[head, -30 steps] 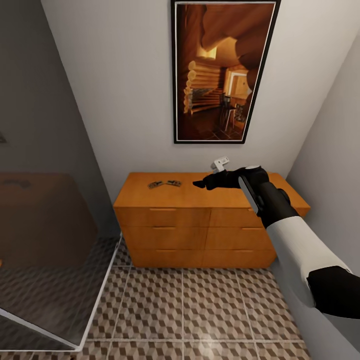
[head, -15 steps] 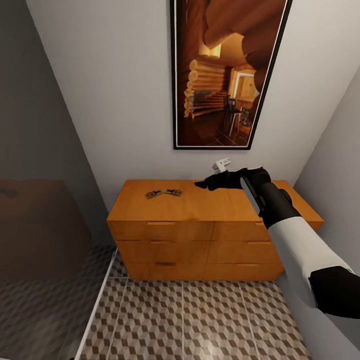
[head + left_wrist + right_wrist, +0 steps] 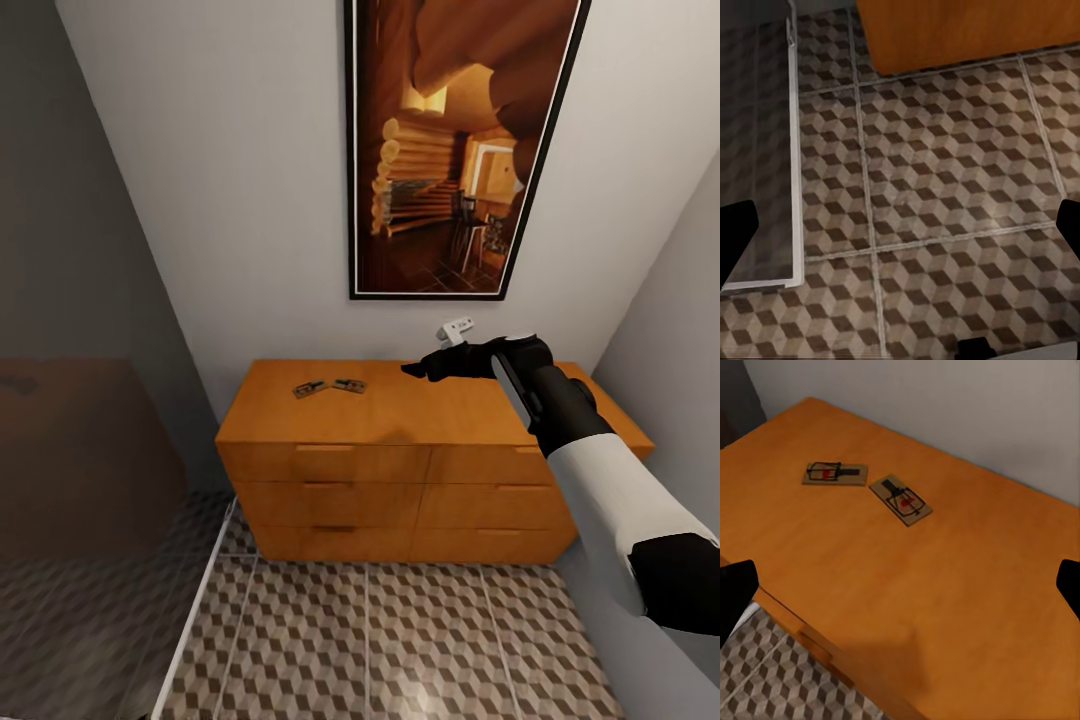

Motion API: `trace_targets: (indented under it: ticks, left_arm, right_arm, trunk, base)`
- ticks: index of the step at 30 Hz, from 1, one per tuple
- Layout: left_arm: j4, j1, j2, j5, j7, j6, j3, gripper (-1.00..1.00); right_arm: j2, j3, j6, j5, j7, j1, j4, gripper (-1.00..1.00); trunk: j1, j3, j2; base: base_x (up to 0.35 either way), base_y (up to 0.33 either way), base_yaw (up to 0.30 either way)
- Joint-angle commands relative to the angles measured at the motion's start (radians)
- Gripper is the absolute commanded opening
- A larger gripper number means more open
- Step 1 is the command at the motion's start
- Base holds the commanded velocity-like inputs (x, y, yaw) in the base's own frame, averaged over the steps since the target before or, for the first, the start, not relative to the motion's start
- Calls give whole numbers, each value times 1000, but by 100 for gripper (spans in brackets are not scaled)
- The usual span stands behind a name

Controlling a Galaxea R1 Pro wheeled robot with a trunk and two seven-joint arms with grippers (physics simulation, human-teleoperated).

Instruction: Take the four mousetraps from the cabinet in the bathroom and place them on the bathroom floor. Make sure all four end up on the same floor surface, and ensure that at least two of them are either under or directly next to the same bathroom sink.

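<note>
Over the cabinet, right fingers (image 3: 412,370): spread wide, holding nothing.
Left fingers (image 3: 735,225): wide apart, empty, above the bathroom floor (image 3: 937,195).
Mousetraps (image 3: 866,484): two, flat, nearly touching, on the cabinet (image 3: 400,410) top, well left of my right fingers.

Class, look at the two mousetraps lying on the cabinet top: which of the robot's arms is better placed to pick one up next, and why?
Probably the right. The right gripper hovers over the cabinet, open and facing the mousetraps. The left gripper points at the bathroom floor.
</note>
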Motion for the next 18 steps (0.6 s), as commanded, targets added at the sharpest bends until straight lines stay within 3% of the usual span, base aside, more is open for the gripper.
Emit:
trace_targets:
  ticks: [1,18]
  left_arm:
    - [4,-2,0,8,-6,-5,-5,100]
    - [5,-2,0,8,-6,-5,-5,100]
  right_arm:
    - [-1,1,5,1,2,-1,-1,100]
    - [-3,1,5,1,1,0,-1,100]
  trunk:
    - [1,-3,-2]
    - [1,-20,-2]
  base:
    - [1,0,159]
    - [0,0,212]
